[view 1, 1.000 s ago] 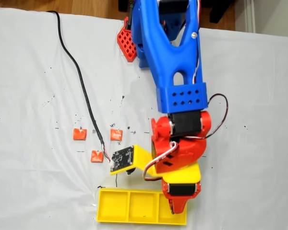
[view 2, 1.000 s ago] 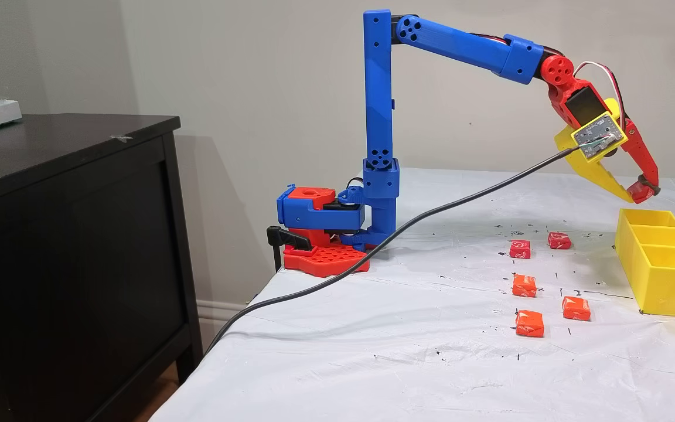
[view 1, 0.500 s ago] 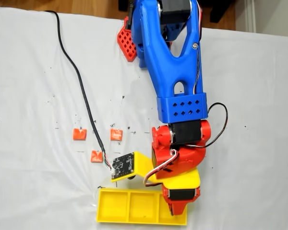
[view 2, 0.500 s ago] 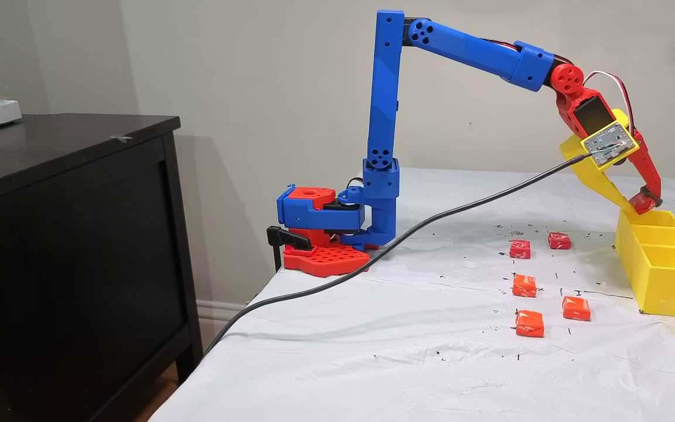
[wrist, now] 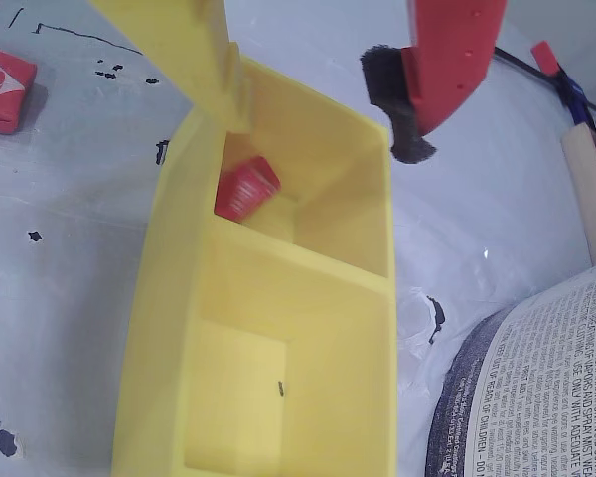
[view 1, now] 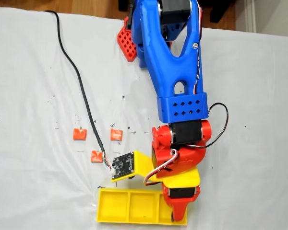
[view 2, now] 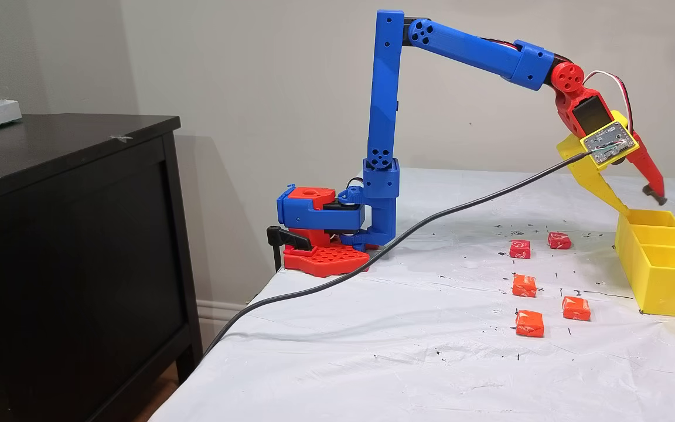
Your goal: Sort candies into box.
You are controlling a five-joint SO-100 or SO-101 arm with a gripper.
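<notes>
A deep-red candy lies tilted in the yellow box's end compartment; five candies lie on the tabletop beside it.

White-clothed table: candies, box.

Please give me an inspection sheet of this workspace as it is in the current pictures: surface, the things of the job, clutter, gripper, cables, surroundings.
Surface: white cloth, wrinkled, with small black marks.
Job's things: yellow box with three compartments; one red candy lies in the end compartment under the gripper. Five candies on the cloth: two deeper red candies, three orange-red candies.
Clutter: can with a printed label beside the box in the wrist view.
Gripper: gripper open above the box, holding nothing.
Cables: black cable runs from the wrist camera board across the cloth and off the table edge.
Surroundings: dark cabinet, plain wall.
</notes>
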